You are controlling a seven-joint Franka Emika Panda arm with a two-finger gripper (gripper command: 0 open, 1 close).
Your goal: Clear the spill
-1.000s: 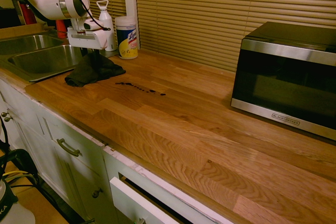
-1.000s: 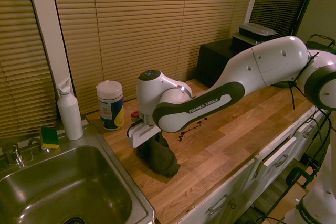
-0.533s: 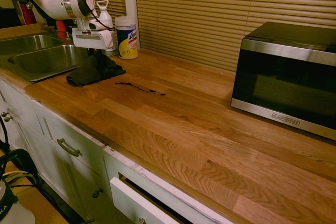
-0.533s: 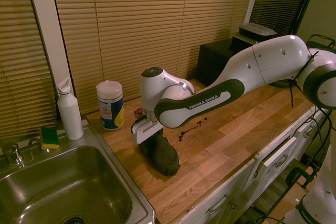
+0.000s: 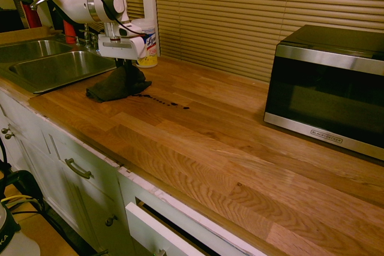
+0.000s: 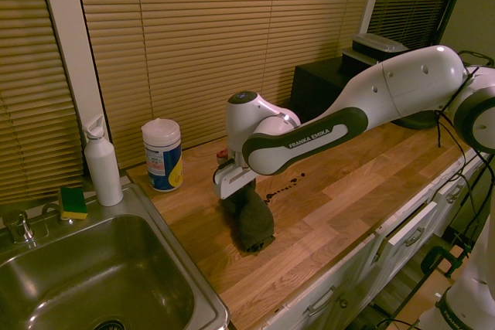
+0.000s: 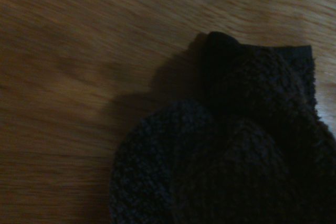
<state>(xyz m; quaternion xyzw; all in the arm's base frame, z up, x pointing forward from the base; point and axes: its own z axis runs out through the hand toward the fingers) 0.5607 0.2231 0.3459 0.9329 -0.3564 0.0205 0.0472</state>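
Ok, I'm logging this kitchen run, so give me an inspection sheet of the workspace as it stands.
Surface: wooden countertop, bare apart from the items below.
Job's things: spill, a short dark trail; dark cloth bunched at its near end.
Clutter: wipes canister, white bottle, sponge.
Grippers: gripper shut on dark cloth, pointing down.
Cables: nothing seen on the counter.
Surroundings: sink, microwave, closed blinds.

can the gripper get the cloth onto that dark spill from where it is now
Probably yes. The gripper is shut on the cloth, whose edge lies right at the near end of the spill, with only bare counter between.
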